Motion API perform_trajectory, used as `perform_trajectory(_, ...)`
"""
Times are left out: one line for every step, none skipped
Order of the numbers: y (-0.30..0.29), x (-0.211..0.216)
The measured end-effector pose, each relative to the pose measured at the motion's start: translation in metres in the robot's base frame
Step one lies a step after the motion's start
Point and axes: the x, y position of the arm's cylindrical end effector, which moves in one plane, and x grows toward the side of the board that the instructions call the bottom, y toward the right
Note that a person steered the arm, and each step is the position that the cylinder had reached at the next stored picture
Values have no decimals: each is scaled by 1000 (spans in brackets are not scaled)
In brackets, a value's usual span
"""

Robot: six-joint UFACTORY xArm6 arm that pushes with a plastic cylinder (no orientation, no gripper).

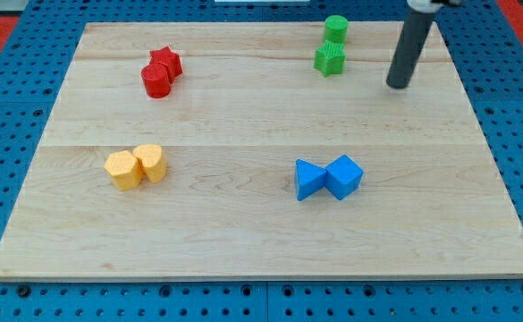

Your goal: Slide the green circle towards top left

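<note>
The green circle (pixel 336 28) is a short cylinder near the board's top edge, right of centre. A green star (pixel 330 60) sits just below it, close to touching. My tip (pixel 397 86) is the lower end of a dark rod coming down from the view's top right. It rests on the board to the right of the green star and below right of the green circle, apart from both.
A red star (pixel 166 61) and a red cylinder (pixel 156 80) touch at the upper left. Two yellow blocks (pixel 136 166) sit together at the left. Two blue blocks (pixel 327 178) sit together below centre right. The wooden board (pixel 243 233) lies on a blue pegboard.
</note>
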Motion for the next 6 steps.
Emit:
perform_trajectory(5, -44)
perform_trajectory(-17, -86)
perform_trajectory(-31, -106)
perform_trajectory(-68, -104)
perform_trajectory(-114, -104)
perform_trajectory(-101, -87)
